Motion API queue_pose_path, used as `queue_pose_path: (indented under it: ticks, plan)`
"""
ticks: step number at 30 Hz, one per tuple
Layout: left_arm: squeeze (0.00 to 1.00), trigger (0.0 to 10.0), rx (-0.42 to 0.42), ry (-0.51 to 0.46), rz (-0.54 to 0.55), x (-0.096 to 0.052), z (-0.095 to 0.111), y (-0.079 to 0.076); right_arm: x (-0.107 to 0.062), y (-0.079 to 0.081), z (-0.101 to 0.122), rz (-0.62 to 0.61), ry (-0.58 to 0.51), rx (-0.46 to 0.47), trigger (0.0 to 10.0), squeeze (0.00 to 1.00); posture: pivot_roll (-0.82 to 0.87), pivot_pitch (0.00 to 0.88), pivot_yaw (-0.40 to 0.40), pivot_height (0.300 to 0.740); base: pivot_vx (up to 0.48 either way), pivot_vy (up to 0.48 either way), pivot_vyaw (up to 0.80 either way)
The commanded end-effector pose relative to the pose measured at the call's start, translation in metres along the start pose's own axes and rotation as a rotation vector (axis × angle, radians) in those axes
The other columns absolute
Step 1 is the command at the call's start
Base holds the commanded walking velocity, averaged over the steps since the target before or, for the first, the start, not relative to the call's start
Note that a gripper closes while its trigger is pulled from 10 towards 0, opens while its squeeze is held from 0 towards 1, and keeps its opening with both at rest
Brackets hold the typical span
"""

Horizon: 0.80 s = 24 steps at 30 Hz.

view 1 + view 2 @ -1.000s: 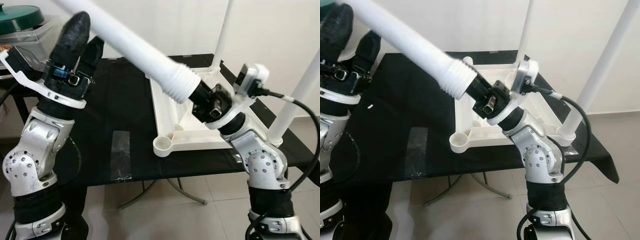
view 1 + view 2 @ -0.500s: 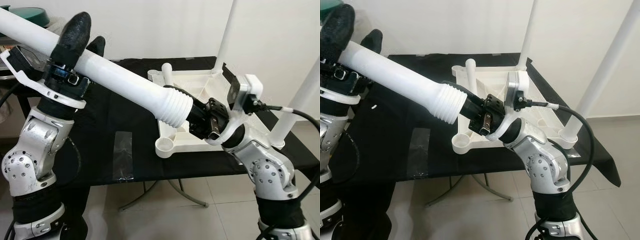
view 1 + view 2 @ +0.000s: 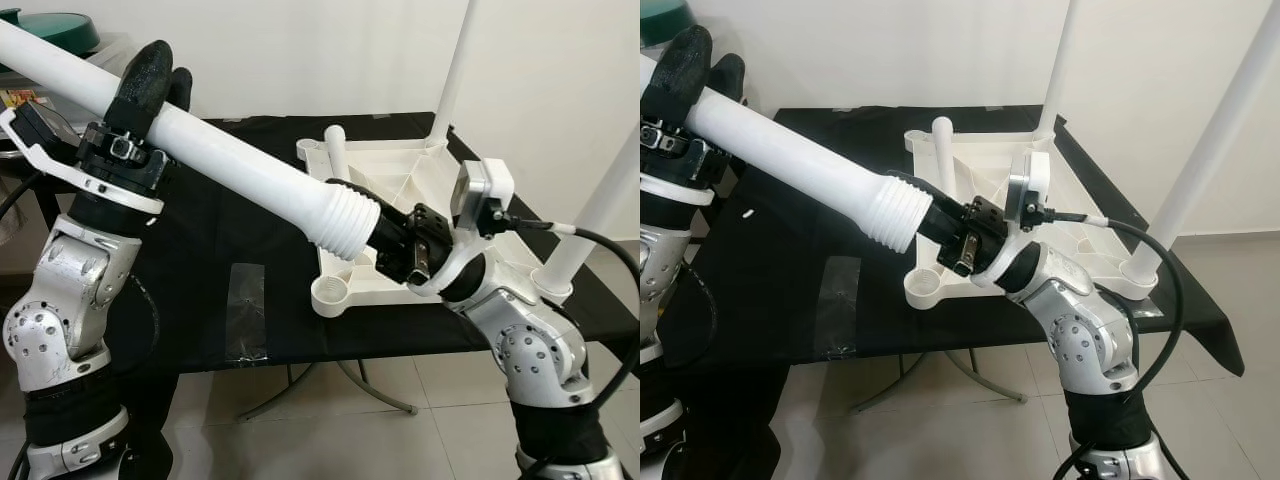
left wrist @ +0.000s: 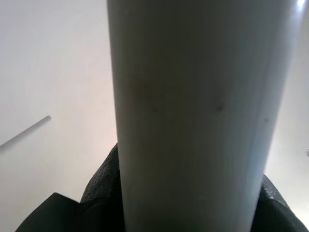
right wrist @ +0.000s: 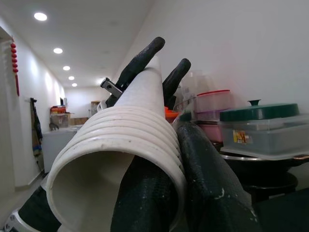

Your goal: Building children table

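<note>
Nearest the robot, over the front edge of the black table [image 3: 250, 200], the right gripper [image 3: 385, 240] grips the ribbed, threaded end of a loose white table leg [image 3: 240, 165], one black finger pushed inside the open tube mouth and the other outside its wall, as the right wrist view shows. That leg slants up and away to the left, passing above a strip of clear tape [image 3: 243, 310] stuck on the tabletop. Farther left and higher, the left gripper [image 3: 155, 80] is closed around the smooth part of the same leg, its two black fingers hugging the tube from either side. Behind the right arm, on the right half of the table, the white children's tabletop [image 3: 400, 175] lies upside down; its near-left corner socket [image 3: 330, 292] is empty, another loose leg lies along its left side, and two fitted legs [image 3: 452, 70] rise upright from the right-hand corners. At far left, a green-lidded container [image 3: 55, 28] sits beyond the table.
</note>
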<state>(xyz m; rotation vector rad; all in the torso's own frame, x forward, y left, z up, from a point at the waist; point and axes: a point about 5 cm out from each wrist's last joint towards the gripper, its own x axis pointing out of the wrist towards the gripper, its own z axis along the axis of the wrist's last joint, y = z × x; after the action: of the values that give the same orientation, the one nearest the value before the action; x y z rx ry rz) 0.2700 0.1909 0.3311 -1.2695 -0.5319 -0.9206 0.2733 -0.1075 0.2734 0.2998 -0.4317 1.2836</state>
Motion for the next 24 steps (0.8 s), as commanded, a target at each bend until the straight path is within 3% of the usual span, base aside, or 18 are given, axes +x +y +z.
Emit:
queue_pose_path:
  ticks: [1, 4, 5, 6, 7, 11, 16, 18, 21, 22, 24]
  plan:
    - [0.00, 0.0, -0.017, -0.016, -0.052, 0.006, 0.000, -0.009, 0.006, 0.008, -0.013, 0.046, 0.060, 0.025, 10.0, 0.00, 0.00, 0.036, -0.005, 0.740, 0.000, 0.000, 0.00]
    - [0.00, 0.0, -0.015, -0.012, -0.051, 0.006, 0.000, -0.010, 0.006, 0.006, -0.014, 0.020, 0.066, 0.021, 10.0, 0.00, 0.00, 0.037, -0.006, 0.740, 0.000, 0.000, 0.00]
    - [0.00, 0.0, -0.007, -0.009, -0.051, 0.006, 0.000, -0.010, 0.004, 0.003, -0.014, -0.009, 0.065, 0.035, 10.0, 0.73, 0.00, 0.036, -0.009, 0.740, 0.000, 0.000, 0.00]
    - [0.00, 0.0, -0.007, -0.009, -0.051, 0.006, 0.000, -0.010, 0.004, 0.003, -0.014, -0.009, 0.065, 0.035, 10.0, 0.73, 0.00, 0.036, -0.009, 0.740, 0.000, 0.000, 0.00]
    - [0.00, 0.0, 0.029, -0.002, -0.053, 0.007, 0.003, -0.011, -0.002, 0.002, -0.016, -0.042, 0.076, 0.047, 10.0, 1.00, 0.00, 0.039, -0.013, 0.740, 0.000, 0.000, 0.00]
    - [0.00, 0.0, 0.231, 0.073, -0.080, 0.014, 0.025, -0.023, -0.044, 0.010, -0.027, -0.078, 0.212, 0.078, 10.0, 1.00, -0.01, 0.042, -0.015, 0.740, 0.000, 0.000, 0.00]
    - [0.00, 0.0, 0.321, 0.119, -0.094, 0.019, 0.036, -0.030, -0.066, 0.014, -0.030, -0.095, 0.294, 0.089, 10.0, 1.00, -0.02, 0.042, -0.016, 0.740, 0.000, 0.000, 0.00]
    - [0.00, 0.0, 0.452, 0.221, -0.123, 0.027, 0.042, -0.038, -0.100, 0.018, -0.030, -0.145, 0.438, 0.078, 10.0, 1.00, -0.02, 0.038, -0.014, 0.740, 0.000, 0.000, 0.00]
    - [0.00, 0.0, 0.475, 0.245, -0.124, 0.028, 0.042, -0.038, -0.105, 0.017, -0.028, -0.155, 0.455, 0.063, 10.0, 1.00, -0.02, 0.036, -0.013, 0.740, 0.000, 0.000, 0.00]
    - [0.00, 0.0, 0.522, 0.285, -0.116, 0.029, 0.040, -0.036, -0.107, 0.015, -0.025, -0.165, 0.457, 0.045, 10.0, 1.00, -0.03, 0.035, -0.011, 0.740, 0.000, 0.000, 0.00]
    - [0.00, 0.0, 0.692, 0.489, -0.098, 0.026, 0.019, -0.025, -0.102, 0.009, -0.011, -0.180, 0.429, -0.015, 10.0, 1.00, -0.03, 0.030, -0.009, 0.740, 0.000, 0.000, 0.00]
